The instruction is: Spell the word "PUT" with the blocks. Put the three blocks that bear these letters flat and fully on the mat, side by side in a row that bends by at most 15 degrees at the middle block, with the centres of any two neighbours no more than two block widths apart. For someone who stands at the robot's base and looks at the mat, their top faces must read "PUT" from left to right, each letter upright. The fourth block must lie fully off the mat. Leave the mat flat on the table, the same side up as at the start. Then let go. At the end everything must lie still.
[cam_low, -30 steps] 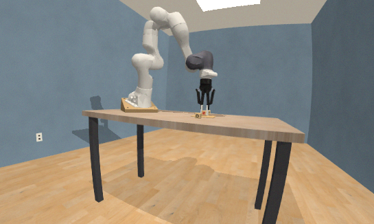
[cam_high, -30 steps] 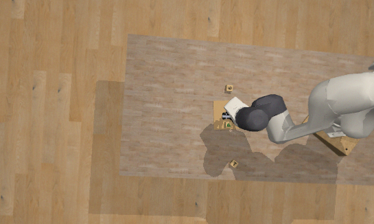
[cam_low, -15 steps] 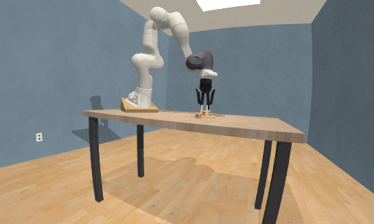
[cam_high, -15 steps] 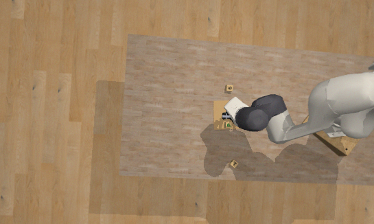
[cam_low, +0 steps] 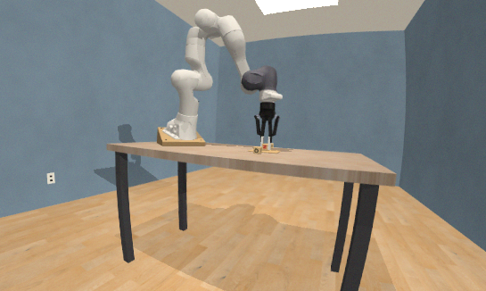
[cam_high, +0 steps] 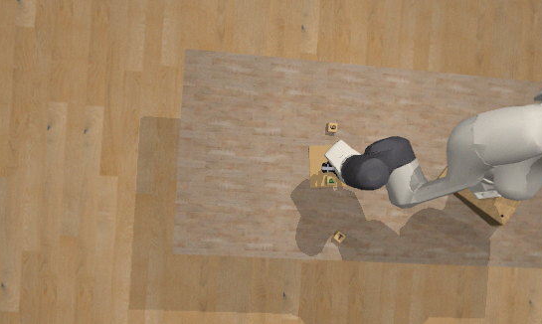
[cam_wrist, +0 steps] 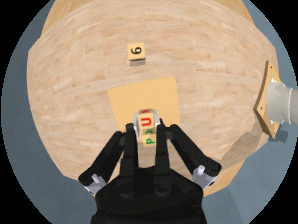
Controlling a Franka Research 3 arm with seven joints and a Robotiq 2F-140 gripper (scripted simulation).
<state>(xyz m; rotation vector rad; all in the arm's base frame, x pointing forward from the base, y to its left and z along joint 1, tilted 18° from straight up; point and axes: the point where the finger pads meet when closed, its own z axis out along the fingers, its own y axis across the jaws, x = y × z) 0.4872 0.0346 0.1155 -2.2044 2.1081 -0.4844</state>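
Gripping the U block [cam_wrist: 145, 121] low in the wrist view's centre, the gripper [cam_wrist: 148, 137] is clenching it over the mat [cam_wrist: 166, 96], right beside the green P block [cam_wrist: 149, 139]. Further up, the 6 block [cam_wrist: 136, 51] is lying off the mat. In the top view, the T block [cam_high: 338, 237] is waiting at lower centre. Releasing askew is risking nudging P or crooking the row.

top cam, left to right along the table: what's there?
Mat → block marked 6 → T block → dark wrist housing → white arm link. The pincer, the block it grips and the P block sit over the mat, so their order is unclear.
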